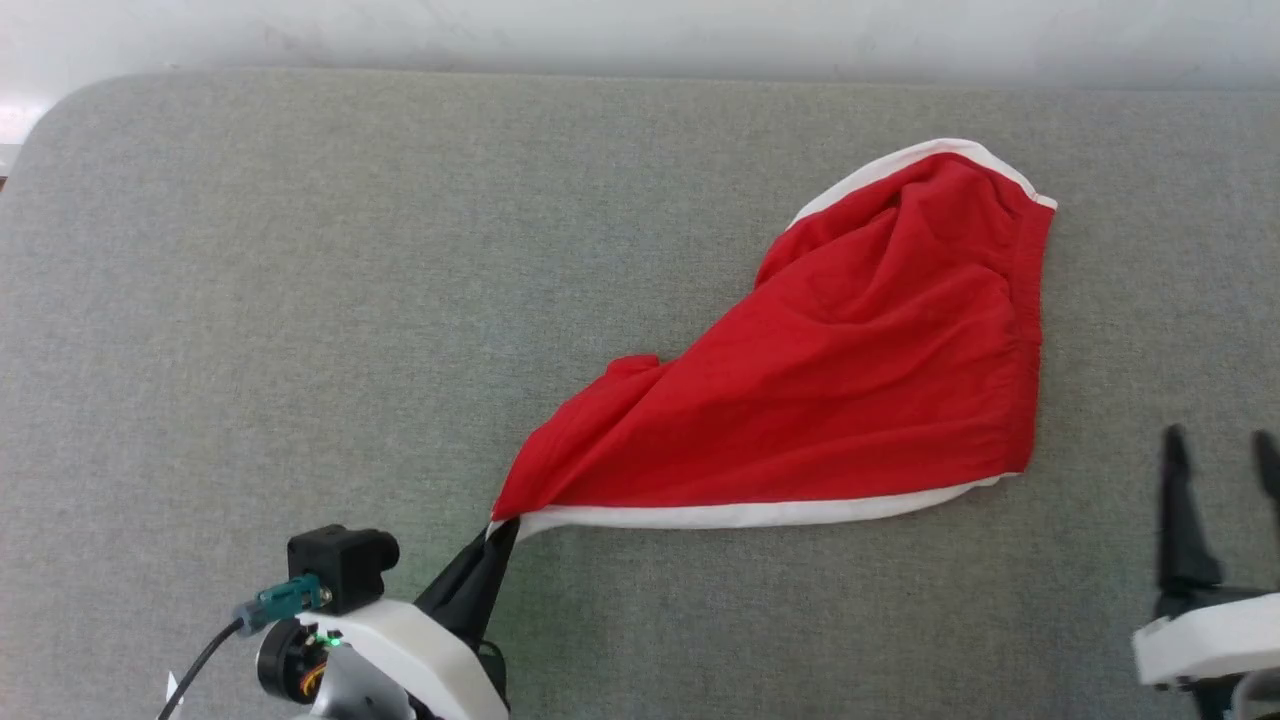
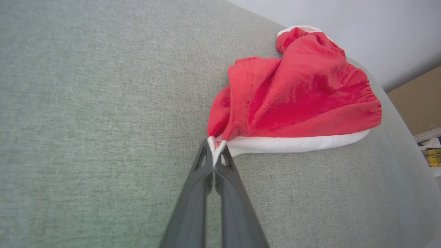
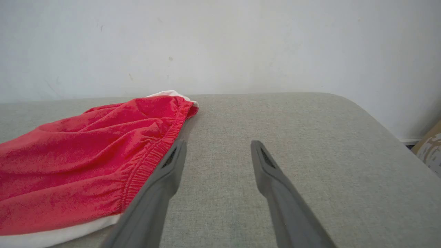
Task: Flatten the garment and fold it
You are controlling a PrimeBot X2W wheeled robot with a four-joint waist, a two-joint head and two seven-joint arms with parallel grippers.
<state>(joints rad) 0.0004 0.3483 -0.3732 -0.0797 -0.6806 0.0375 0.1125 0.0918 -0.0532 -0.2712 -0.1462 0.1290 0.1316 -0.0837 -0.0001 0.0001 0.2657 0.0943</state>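
You will see the left gripper (image 2: 214, 154) with its 2 fingers pressed together on a white-trimmed corner of the garment (image 1: 830, 380), which lies crumpled on the grey padded surface (image 1: 300, 300), while the right gripper (image 1: 1220, 450) stands spread near the waistband.

Grey woven surface (image 1: 250, 300) with rounded corners, bounded at 12 o'clock by a white wall (image 1: 640, 30). Left wrist view: brown panel (image 2: 420, 103) at 3 o'clock beyond the surface's edge; yellow checked item (image 2: 433, 156) just below it.
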